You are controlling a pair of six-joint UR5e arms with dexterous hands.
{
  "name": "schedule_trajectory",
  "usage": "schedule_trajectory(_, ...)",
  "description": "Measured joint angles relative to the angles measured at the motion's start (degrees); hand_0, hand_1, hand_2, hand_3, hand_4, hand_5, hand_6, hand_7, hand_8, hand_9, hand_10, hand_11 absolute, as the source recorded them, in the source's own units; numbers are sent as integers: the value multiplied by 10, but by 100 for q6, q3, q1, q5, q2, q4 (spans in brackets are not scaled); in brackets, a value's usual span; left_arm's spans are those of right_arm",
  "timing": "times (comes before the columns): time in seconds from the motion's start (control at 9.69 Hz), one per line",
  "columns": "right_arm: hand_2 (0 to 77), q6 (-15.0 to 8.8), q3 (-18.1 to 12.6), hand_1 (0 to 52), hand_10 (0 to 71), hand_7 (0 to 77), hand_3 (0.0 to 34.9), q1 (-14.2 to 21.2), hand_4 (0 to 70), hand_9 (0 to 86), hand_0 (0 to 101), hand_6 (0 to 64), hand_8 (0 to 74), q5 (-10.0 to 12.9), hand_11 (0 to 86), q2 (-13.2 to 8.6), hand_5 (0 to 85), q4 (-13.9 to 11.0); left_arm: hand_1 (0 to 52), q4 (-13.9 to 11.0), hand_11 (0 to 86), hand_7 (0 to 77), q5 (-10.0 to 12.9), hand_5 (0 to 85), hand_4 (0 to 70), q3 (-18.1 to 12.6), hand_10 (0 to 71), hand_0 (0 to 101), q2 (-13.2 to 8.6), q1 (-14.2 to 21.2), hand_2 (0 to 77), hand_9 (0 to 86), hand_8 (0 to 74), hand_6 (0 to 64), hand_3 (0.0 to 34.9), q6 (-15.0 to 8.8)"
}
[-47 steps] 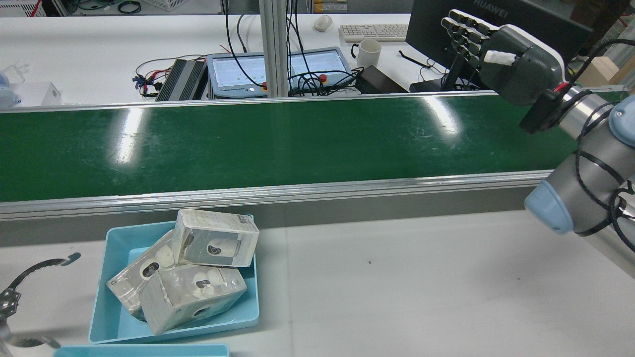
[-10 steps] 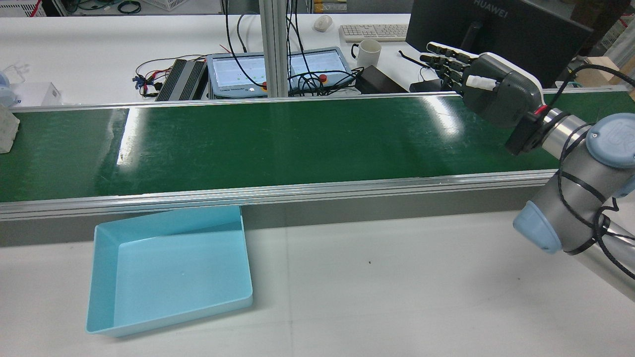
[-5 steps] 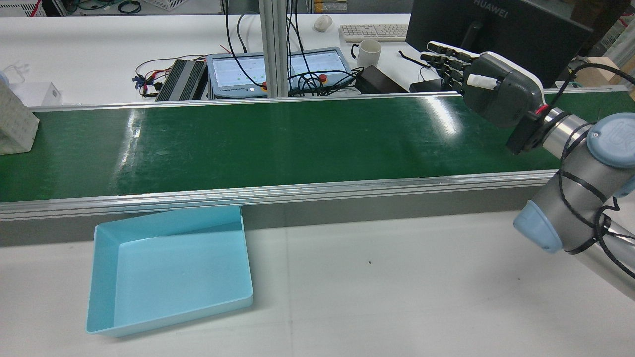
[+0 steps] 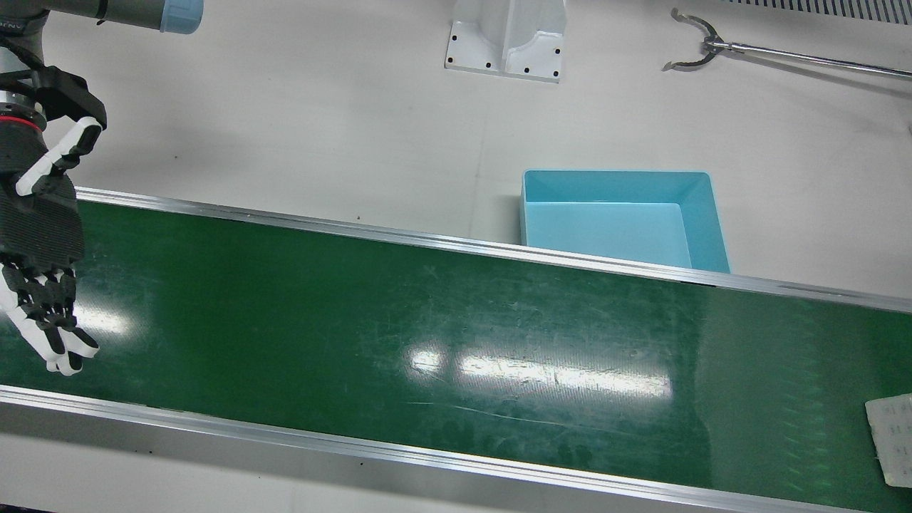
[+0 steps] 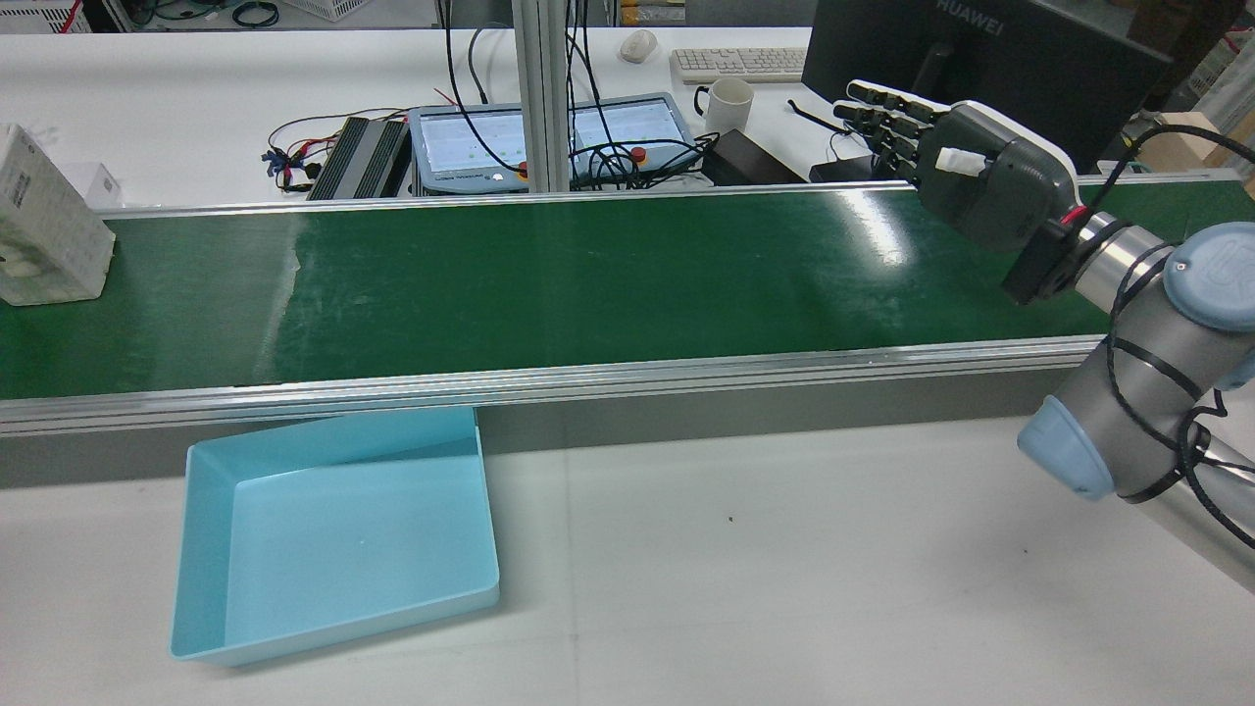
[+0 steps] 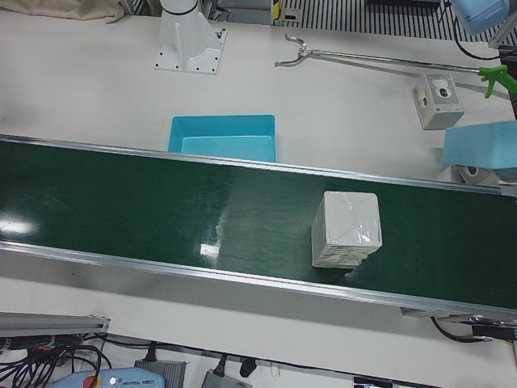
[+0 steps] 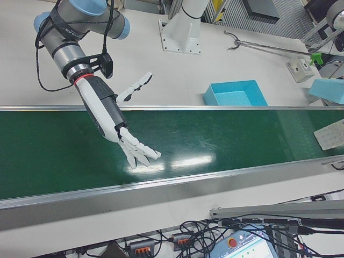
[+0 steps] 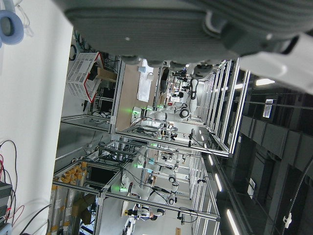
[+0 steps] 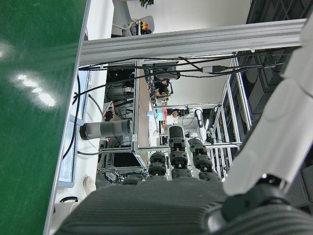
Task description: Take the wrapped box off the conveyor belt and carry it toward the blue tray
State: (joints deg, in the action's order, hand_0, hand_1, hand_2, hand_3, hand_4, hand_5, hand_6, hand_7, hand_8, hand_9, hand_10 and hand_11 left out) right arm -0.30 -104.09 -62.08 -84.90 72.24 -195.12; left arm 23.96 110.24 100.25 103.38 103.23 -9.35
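The wrapped box (image 5: pixel 49 235) is white and stands on the green conveyor belt (image 5: pixel 588 275) at the far left of the rear view. It also shows in the left-front view (image 6: pixel 346 229), at the right edge of the front view (image 4: pixel 890 438) and in the right-front view (image 7: pixel 330 134). The blue tray (image 5: pixel 196 549) sits empty on the white table just below the belt's near rail (image 4: pixel 702 214). My right hand (image 5: pixel 971 167) is open, fingers stretched out, just above the belt's other end (image 7: pixel 121 129), far from the box. My left hand (image 8: pixel 195 19) shows only as a grey edge in its own view.
A metal reach tool (image 4: pixel 712 46) lies on the table behind the tray. An arm pedestal (image 4: pixel 507 35) stands mid-table. A mug (image 5: pixel 727 103), keyboard, monitor and a tablet with cables sit on the desk beyond the belt. A second blue tray lies tipped over boxes at the belt's end.
The box has ridden in on the belt from the left edge of the rear view. The oldest frame shows the tray full of boxes and my right hand higher; since then the hand has barely moved.
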Motion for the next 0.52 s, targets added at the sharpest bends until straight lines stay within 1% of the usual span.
schedule_trajectory(0.1,38,2,-3,22,0,164,0,-2,115,82,396,55,71,0,11,1,71,0,0,0,5,5,0,11,5,0,5,0,0,0,11,5,5,5,0,0)
schedule_trajectory(0.21,44,3,-4,38,0,164,0,-4,115,82,397,55,71,0,11,1,71,0,0,0,0,5,0,11,5,0,5,0,0,0,11,0,5,5,0,0)
schedule_trajectory(0.31,44,3,-5,38,0,164,0,-5,115,82,397,55,71,0,11,1,71,0,0,0,0,5,0,11,0,0,5,0,0,0,11,0,5,0,0,0)
schedule_trajectory(0.41,38,4,-9,60,0,164,0,-5,115,82,397,55,71,0,11,1,71,0,0,0,5,5,0,11,5,0,5,0,0,0,11,0,5,5,0,0)
schedule_trajectory(0.52,38,4,-11,60,0,164,0,-5,115,82,398,55,71,0,11,1,71,0,0,0,5,5,0,11,5,0,5,0,0,0,11,0,5,5,0,0)
